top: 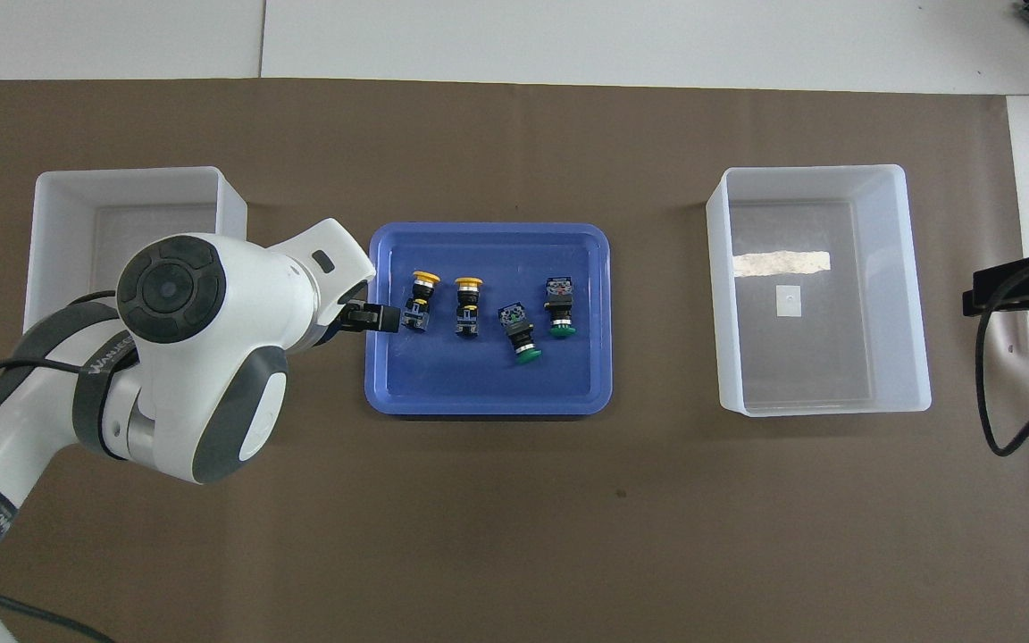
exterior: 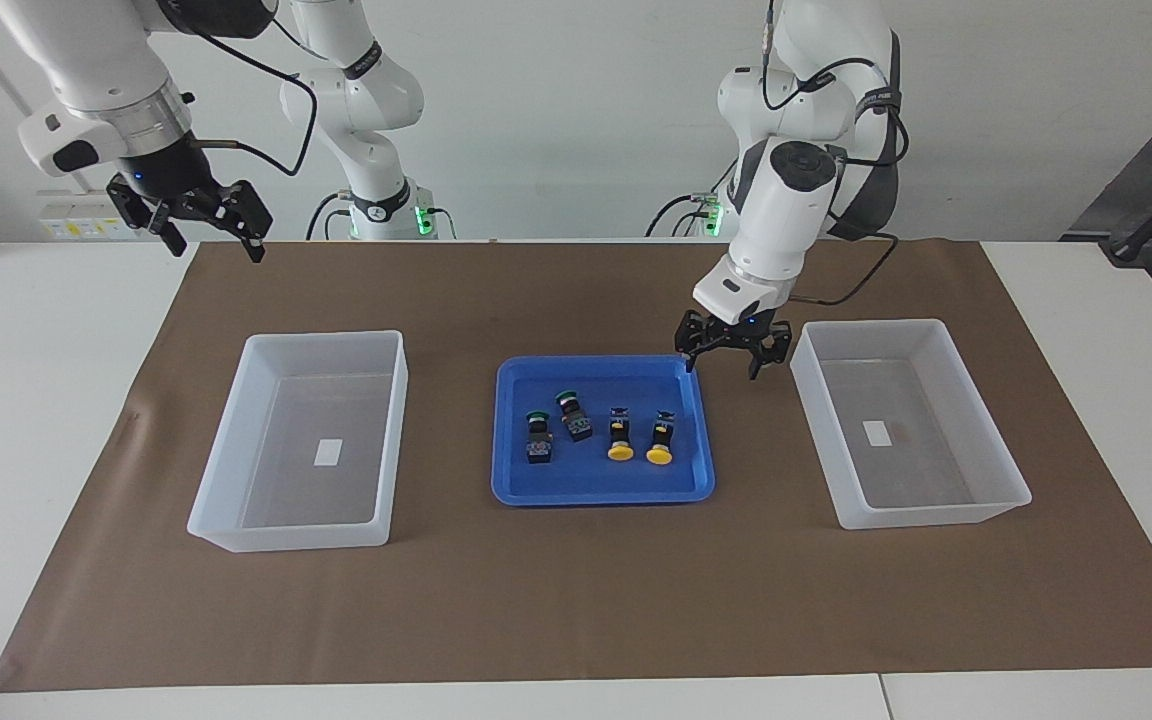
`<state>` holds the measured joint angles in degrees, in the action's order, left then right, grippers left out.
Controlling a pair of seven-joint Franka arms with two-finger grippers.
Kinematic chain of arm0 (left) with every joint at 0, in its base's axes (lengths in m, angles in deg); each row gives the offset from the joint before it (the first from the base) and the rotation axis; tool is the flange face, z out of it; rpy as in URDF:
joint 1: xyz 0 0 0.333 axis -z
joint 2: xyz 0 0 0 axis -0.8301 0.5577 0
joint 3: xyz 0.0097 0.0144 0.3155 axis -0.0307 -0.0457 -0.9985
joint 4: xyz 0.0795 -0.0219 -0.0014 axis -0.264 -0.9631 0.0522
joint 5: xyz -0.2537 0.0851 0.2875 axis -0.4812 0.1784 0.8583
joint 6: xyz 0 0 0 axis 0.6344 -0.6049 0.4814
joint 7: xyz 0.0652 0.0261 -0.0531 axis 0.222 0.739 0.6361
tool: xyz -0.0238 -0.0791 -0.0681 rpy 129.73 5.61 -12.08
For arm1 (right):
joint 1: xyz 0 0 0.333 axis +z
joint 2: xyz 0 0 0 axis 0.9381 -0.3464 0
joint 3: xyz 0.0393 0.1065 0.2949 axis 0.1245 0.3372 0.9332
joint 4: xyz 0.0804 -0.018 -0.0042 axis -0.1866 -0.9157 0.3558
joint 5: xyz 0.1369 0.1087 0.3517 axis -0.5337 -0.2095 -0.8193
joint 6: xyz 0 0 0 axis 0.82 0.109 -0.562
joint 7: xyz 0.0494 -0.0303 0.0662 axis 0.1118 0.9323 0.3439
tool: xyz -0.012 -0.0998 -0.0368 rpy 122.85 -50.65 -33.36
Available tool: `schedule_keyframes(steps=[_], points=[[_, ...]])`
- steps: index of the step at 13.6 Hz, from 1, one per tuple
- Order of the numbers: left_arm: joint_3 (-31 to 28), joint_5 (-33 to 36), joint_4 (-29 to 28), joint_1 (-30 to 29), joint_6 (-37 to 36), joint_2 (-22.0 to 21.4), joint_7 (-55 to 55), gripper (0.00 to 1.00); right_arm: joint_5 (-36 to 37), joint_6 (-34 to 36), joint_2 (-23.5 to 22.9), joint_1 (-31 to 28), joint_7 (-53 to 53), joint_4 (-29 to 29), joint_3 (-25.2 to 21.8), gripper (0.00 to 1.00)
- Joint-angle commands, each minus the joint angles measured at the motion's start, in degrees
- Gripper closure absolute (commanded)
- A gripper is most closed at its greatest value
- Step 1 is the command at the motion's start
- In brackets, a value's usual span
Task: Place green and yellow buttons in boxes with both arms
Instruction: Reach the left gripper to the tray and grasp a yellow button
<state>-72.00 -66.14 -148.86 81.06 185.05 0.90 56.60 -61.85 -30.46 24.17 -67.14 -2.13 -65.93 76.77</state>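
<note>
Yellow-capped buttons (exterior: 634, 437): caps away from robots

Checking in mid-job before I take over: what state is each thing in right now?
Left gripper: open, empty, raised over the blue tray's edge.
Right gripper: open, empty, waiting.
Green buttons: lying in the tray.
Yellow buttons: lying in the tray.
Blue tray: holds all four.
Boxes: no buttons inside.
</note>
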Motion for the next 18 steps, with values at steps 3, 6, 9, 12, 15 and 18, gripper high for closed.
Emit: schedule_keyframes(steps=[3, 6, 9, 12, 15, 18], points=[[-0.87, 0.76, -1.71, 0.97, 5.73, 2.78, 1.5, 0.0, 0.0, 0.2, 0.5, -0.3, 0.63, -0.56, 0.14, 0.0], [-0.96, 0.76, -1.28, 2.64, 11.96, 6.31, 5.63, 0.0, 0.0, 0.11, 0.5, -0.3, 0.63, -0.56, 0.14, 0.0], [-0.96, 0.76, -0.31, 3.17, 14.97, 9.38, 6.77, 0.0, 0.0, 0.11, 0.5, -0.3, 0.63, -0.56, 0.14, 0.0], [-1.04, 0.76, 1.01, 4.22, 16.46, 12.2, 9.23, 0.0, 0.0, 0.11, 0.5, -0.3, 0.63, -0.65, 0.14, 0.0], [-0.96, 0.76, 0.84, 5.01, 18.31, 13.17, 11.95, 0.0, 0.0, 0.11, 0.5, -0.3, 0.63, -0.65, 0.14, 0.0], [-0.96, 0.85, 0.57, 5.19, 18.49, 13.61, 12.67, 0.06, 0.0, 0.11, 0.5, -0.3, 0.63, -0.65, 0.14, 0.0]])
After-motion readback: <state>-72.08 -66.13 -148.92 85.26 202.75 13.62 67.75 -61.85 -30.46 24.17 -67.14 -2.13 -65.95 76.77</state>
